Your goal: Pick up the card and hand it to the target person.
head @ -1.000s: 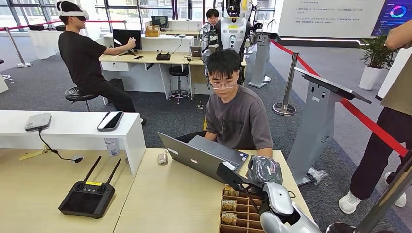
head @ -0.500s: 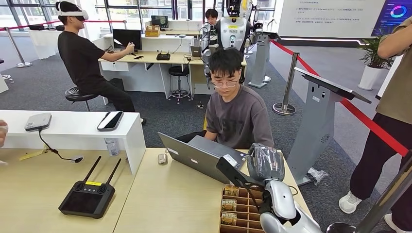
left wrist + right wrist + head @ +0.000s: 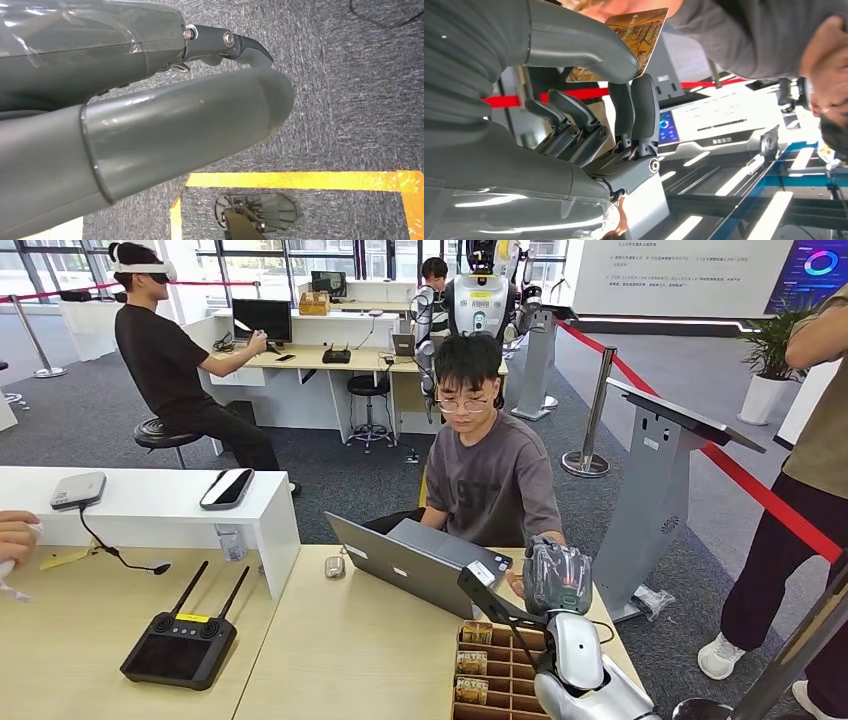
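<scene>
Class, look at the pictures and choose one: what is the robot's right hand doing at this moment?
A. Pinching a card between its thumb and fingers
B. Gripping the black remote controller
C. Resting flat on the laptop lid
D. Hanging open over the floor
A: the right wrist view shows the card pinched between the right hand's thumb and dark fingers, raised toward the seated person.

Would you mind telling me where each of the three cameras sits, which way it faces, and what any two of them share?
Head view: high on the robot, looking forward and down over the wooden table at the seated person; the right arm rises from below, its right hand raised.
Left wrist view: behind the hanging left hand, facing the grey carpet and yellow floor tape.
Right wrist view: behind the right hand, which pinches the card, facing that person.
Shared: head and right wrist views both show the right hand and the seated person.
</scene>
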Robot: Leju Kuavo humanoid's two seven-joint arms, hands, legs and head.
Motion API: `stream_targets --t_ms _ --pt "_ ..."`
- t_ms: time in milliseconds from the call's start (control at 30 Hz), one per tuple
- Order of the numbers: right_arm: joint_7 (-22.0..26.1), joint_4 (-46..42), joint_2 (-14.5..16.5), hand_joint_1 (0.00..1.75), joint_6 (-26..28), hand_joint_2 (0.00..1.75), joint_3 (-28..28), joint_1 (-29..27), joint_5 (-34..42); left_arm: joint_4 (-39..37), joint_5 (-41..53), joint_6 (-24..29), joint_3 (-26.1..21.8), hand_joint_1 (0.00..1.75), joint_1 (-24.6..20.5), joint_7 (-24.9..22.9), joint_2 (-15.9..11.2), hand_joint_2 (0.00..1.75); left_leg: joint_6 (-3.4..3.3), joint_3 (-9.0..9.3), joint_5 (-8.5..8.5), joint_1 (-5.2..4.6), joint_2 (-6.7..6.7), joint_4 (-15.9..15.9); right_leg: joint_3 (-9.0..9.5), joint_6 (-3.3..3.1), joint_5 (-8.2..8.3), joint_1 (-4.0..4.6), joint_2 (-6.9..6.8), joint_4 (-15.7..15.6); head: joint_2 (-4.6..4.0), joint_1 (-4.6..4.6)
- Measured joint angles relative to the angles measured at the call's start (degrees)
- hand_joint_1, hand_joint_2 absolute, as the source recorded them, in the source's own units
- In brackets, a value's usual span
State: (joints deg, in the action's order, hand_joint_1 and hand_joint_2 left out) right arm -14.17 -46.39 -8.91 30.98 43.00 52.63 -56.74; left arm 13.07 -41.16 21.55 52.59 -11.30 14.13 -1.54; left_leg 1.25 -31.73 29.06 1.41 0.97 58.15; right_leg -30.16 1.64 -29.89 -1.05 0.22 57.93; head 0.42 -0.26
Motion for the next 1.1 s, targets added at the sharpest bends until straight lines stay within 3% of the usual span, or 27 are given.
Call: stream_targets --t_ms 233,333,367,467,500,533,667,767,900,1100 --pt "-0.8 5.7 0.7 1.75 -0.4 1.75 0.3 0.6 -1.7 0.0 0.3 -0.2 0.3 0.00 -0.5 -0.2 0.0 0.00 0.00 -0.01 0.00 0.00 0.00 0.0 0.00 0.00 0.00 0.00 0.00 0.0 0.00 0.00" --pt "-0.8 7.1 1.0 1.64 -0.7 1.75 0.4 0.8 -1.9 0.0 0.4 -0.3 0.4 0.00 -0.5 -0.2 0.0 0.00 0.00 -0.01 0.00 0.00 -0.01 0.0 -0.01 0.00 0.00 0.00 0.00 0.0 0.00 -0.01" --pt "-0.9 7.8 1.1 1.41 -0.8 1.75 0.4 1.0 -2.1 0.0 0.4 -0.4 0.5 0.00 -0.6 -0.2 0.0 0.00 0.00 -0.01 0.00 0.00 -0.01 0.0 -0.02 0.00 0.00 0.00 0.00 0.0 0.00 -0.02" --pt "-1.1 10.1 1.4 0.21 -1.4 1.75 0.7 1.5 -2.7 0.0 0.4 -0.4 0.8 0.00 -0.6 -0.2 0.0 0.00 0.00 -0.01 0.00 0.00 0.00 0.0 -0.02 0.00 0.00 0.00 0.00 0.0 0.00 0.00" --pt "-1.2 10.6 1.5 0.00 -1.6 1.75 0.8 1.5 -2.7 0.0 0.4 -0.4 0.8 0.00 -0.6 -0.2 0.0 0.00 0.00 -0.02 0.00 0.00 0.00 0.0 -0.02 0.00 0.00 0.00 0.00 0.0 0.00 0.01" --pt "-1.3 10.8 1.5 0.00 -1.6 1.75 1.0 1.5 -2.8 0.0 0.4 -0.4 0.9 0.00 -0.7 -0.2 0.0 0.00 0.00 -0.02 0.00 0.00 -0.01 0.0 -0.03 0.00 0.00 0.00 0.00 0.0 0.00 0.00" --pt "-1.5 11.8 1.5 0.00 -2.0 0.00 1.2 1.5 -3.1 0.0 0.4 -0.5 0.9 0.00 -0.7 -0.2 0.0 0.00 0.00 -0.02 0.00 0.00 -0.01 0.0 -0.03 0.00 0.00 0.00 0.01 0.0 0.00 0.01" --pt "-1.6 12.4 1.5 0.00 -3.0 0.00 1.2 1.4 -3.5 0.0 0.4 -0.5 0.9 0.00 -0.7 -0.2 0.0 0.00 0.00 -0.02 0.00 0.00 -0.01 0.0 -0.03 0.00 0.00 0.00 0.01 0.0 0.00 0.01" --pt "-1.7 13.3 1.5 0.00 -6.1 1.75 1.3 1.3 -3.9 0.0 0.5 -0.6 0.9 0.00 -0.8 -0.3 -0.1 0.00 0.00 -0.01 0.00 0.00 -0.01 0.0 -0.03 0.00 0.00 0.00 0.01 0.0 0.00 -0.01" --pt "-2.4 14.1 1.5 0.00 -7.9 1.75 1.5 0.8 -3.3 0.0 0.6 -0.7 0.9 0.00 -0.9 -0.3 -0.1 0.00 0.00 -0.01 0.00 0.00 -0.01 0.0 -0.03 0.00 0.00 0.00 0.02 0.0 0.00 -0.02"
